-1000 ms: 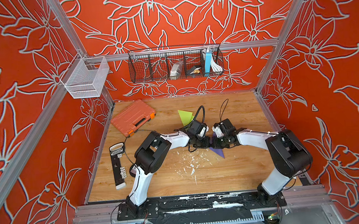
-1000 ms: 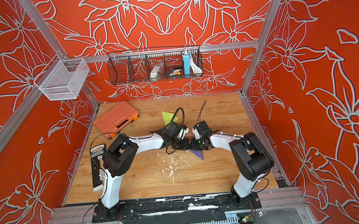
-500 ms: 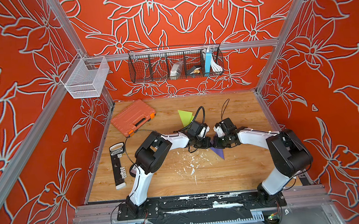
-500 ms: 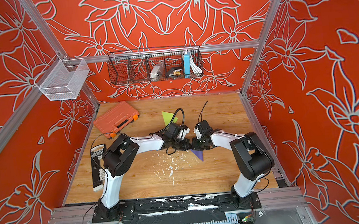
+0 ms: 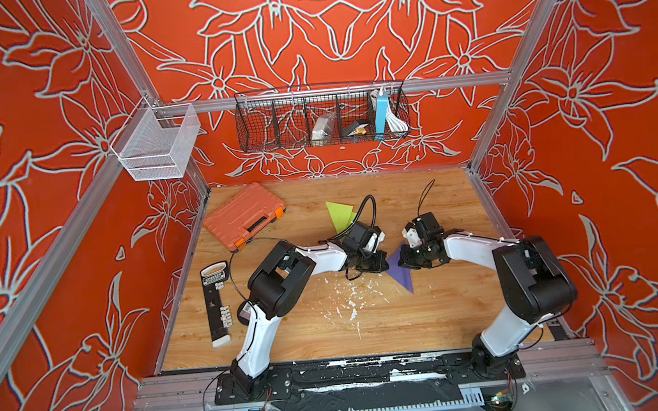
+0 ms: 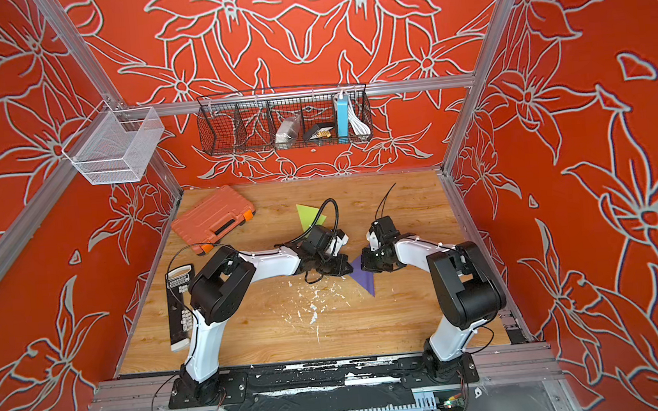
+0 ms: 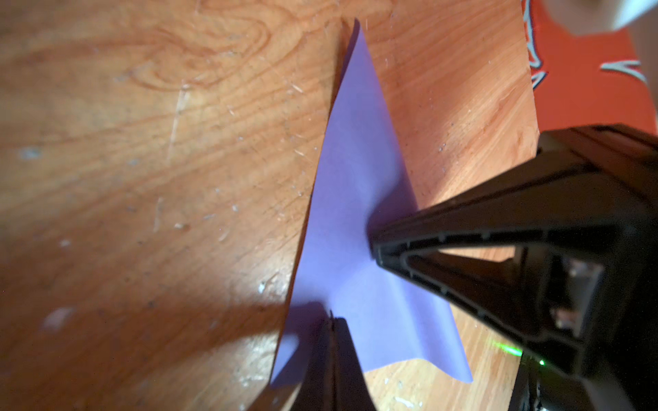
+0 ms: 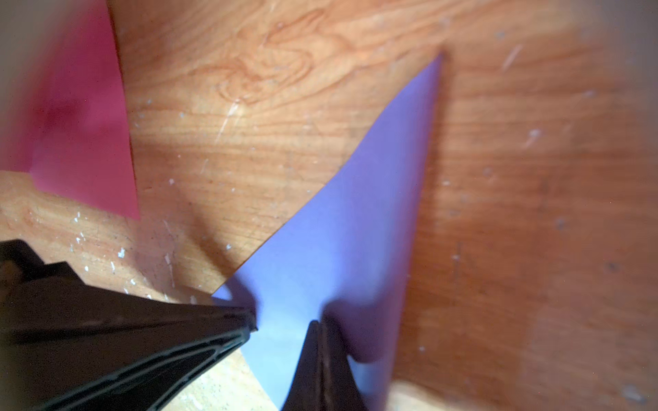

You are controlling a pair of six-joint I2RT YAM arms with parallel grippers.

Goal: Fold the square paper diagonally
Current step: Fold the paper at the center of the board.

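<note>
The purple paper [image 5: 403, 272] [image 6: 363, 278] lies folded into a triangle on the wooden table, between my two grippers. My left gripper [image 5: 382, 261] [image 7: 333, 316] is shut, and its tip rests on the paper's left corner. My right gripper [image 5: 404, 257] [image 8: 320, 324] is also shut, its tip on the paper's upper right part. In the left wrist view the paper [image 7: 352, 170] runs to a long point and one edge bulges up under the right gripper's fingers [image 7: 445, 242]. In the right wrist view the paper [image 8: 374, 213] curls up beside my jaws.
A green folded paper [image 5: 339, 214] lies behind the left wrist, and an orange case [image 5: 245, 216] sits at the back left. A black tool strip [image 5: 217, 301] lies along the left edge. White scraps [image 5: 352, 300] dot the table. A pink paper [image 8: 82, 142] shows near the left gripper.
The right gripper has drawn slightly to the right, so more purple paper shows between the two grippers. The left gripper has barely moved.
</note>
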